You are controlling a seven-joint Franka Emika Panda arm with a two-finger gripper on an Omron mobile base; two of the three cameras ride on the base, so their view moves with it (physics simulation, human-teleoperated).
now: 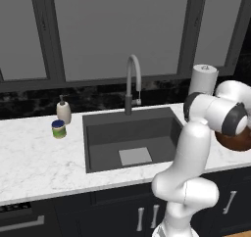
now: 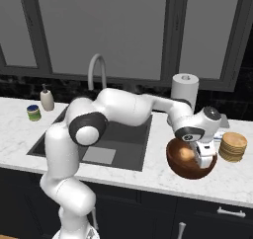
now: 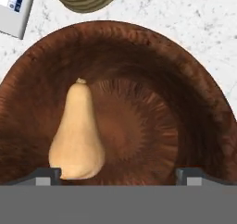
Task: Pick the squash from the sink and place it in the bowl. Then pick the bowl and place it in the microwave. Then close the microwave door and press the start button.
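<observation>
The pale orange-tan, pear-shaped squash (image 3: pixel 77 137) lies on its side inside the deep round reddish-brown wooden bowl (image 3: pixel 185 93), left of the bowl's middle in the hand view, its stem end pointing away from the camera. The bowl stands on the white marble counter (image 2: pixel 148 171), to the right of the dark grey rectangular sink (image 1: pixel 128 135). The white arm's pincer (image 3: pixel 118 174) hangs just over the bowl with its jaws spread wide, one fingertip (image 3: pixel 46 174) just beside the squash's broad end, gripping nothing. A stack of tan round discs (image 2: pixel 232 146) sits just beside the bowl, and a white paper-towel roll (image 2: pixel 185 91) stands behind it.
</observation>
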